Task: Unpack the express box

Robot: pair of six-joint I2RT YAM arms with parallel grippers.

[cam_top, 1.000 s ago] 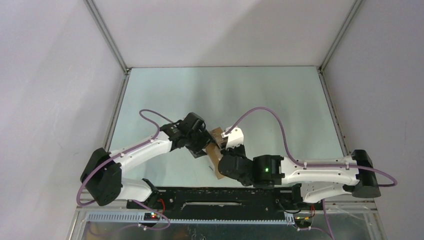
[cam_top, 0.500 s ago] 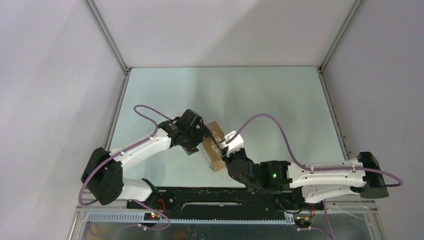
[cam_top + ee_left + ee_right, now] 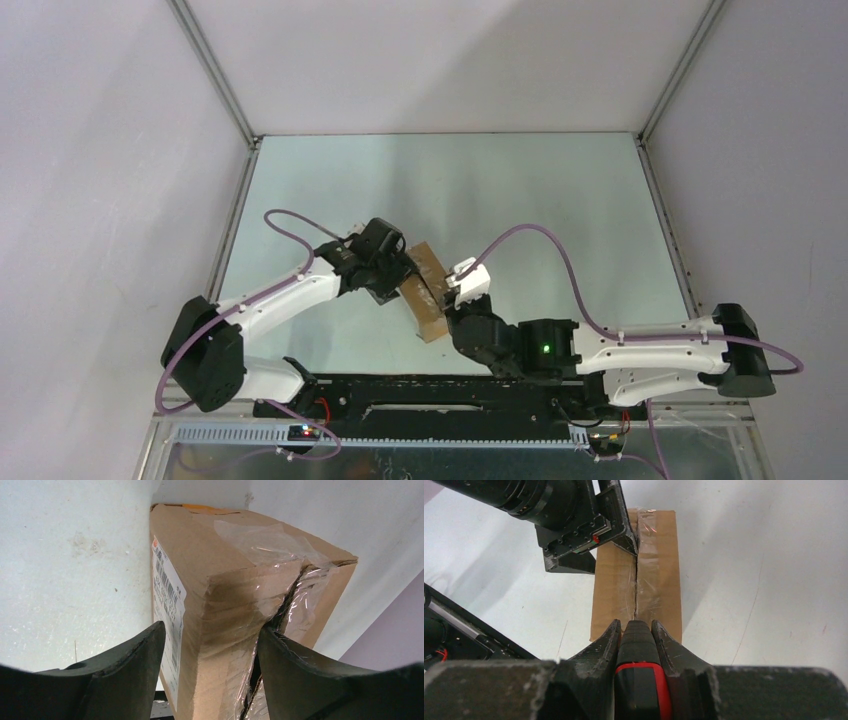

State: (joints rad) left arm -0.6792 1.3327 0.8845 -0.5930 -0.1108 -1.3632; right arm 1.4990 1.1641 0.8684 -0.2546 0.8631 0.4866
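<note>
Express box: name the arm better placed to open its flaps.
Probably left: left fingers straddle one flap of the express box at the slit tape; right fingers hold the red-handled knife.

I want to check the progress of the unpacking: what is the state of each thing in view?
express box: lying flat, tape slit along the seam, flaps down.
knife: held by the right gripper, pointing at the seam.
left gripper: partly open around one flap, a finger in the slit.

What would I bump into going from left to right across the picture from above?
Left arm → left pincer → box → right pincer, holding a knife → right arm.
</note>
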